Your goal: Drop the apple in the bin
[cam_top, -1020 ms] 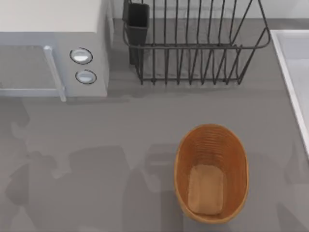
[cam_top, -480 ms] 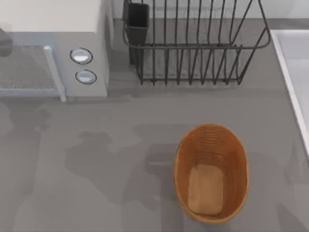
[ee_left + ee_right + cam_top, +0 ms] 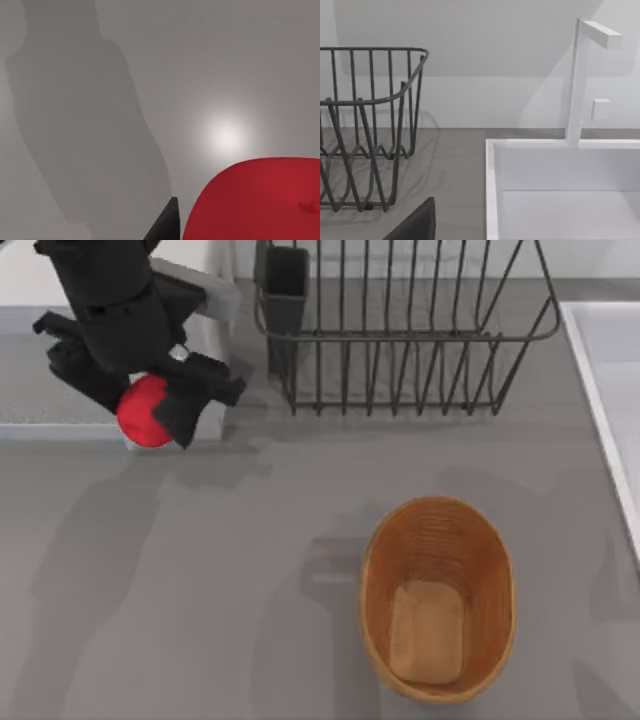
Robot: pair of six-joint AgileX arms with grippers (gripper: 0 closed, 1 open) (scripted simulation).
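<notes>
The red apple (image 3: 140,415) hangs at the top view's upper left, in front of the microwave, with my left gripper (image 3: 140,405) shut on it. Black fingers (image 3: 190,410) clamp it from both sides. In the left wrist view the apple (image 3: 260,200) bulges large beside one dark fingertip (image 3: 167,225), over bare grey counter. The bin (image 3: 372,580), an oval orange-brown woven basket with a paler bottom, stands at the lower right of centre, well away from the apple. A dark part of my right gripper (image 3: 415,225) shows in the right wrist view.
A black wire dish rack (image 3: 400,335) (image 3: 365,125) stands at the back centre with a dark cup holder (image 3: 285,290). The microwave (image 3: 25,390) sits at the back left. A white sink (image 3: 610,370) (image 3: 560,190) with a faucet (image 3: 580,80) lies along the right edge.
My left arm has come into the top view at the upper left, holding the apple in front of the microwave. The bin has not moved.
</notes>
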